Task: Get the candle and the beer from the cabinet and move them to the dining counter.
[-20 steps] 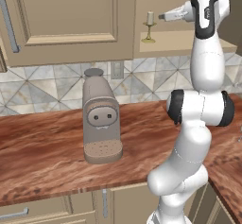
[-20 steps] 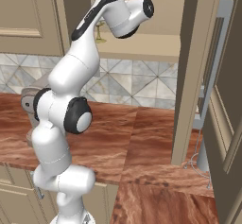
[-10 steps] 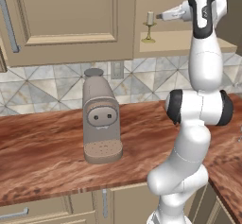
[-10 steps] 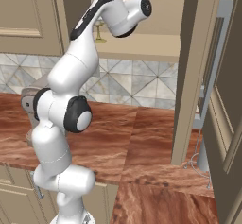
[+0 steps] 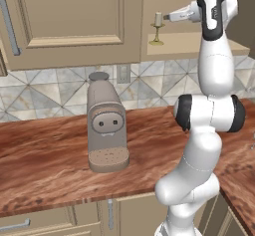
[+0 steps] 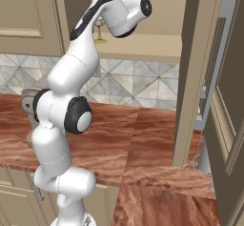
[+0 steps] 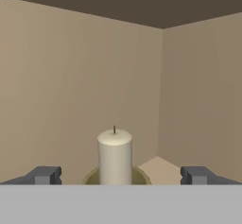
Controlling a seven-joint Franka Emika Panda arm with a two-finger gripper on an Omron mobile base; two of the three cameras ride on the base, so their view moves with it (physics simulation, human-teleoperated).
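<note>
The candle (image 5: 158, 21), a short white stick in a small brass holder, stands on the shelf of the open cabinet (image 5: 199, 43). My gripper (image 5: 168, 17) is raised to shelf height just right of it, open. In the hand view the candle (image 7: 115, 156) stands upright dead ahead, between my two dark fingertips (image 7: 45, 175), and neither touches it. In the right base view my arm hides most of the candle (image 6: 99, 33). The beer and the dining counter are out of view.
A beige coffee machine (image 5: 104, 125) stands on the wood-grain counter (image 5: 45, 165) below the cabinet, against a tile backsplash. The cabinet's open door (image 6: 224, 77) with its metal bar handle juts out at the right. A closed upper cabinet (image 5: 69, 21) hangs to the left.
My gripper has crept slightly leftward, closer to the candle. Nothing else has moved.
</note>
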